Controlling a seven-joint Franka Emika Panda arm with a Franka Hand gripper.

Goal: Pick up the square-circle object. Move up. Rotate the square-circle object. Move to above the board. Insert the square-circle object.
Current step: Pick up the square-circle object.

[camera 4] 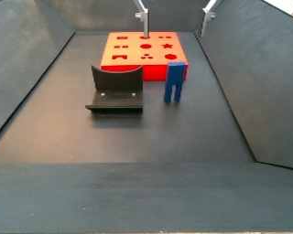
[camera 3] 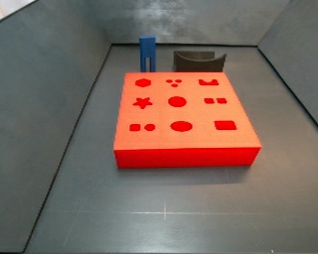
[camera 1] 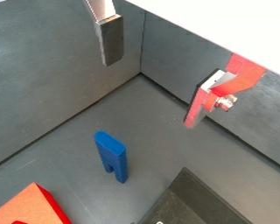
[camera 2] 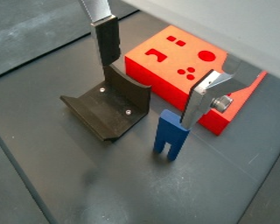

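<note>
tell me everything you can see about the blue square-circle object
The square-circle object is a small, plain blue, plastic-looking block, tall and narrow. It stands upright on the dark floor with its two prongs pointing down, a slot between them. It is close beside the board and near the dark curved holder. The gripper hangs open above; nothing grips it.
</note>
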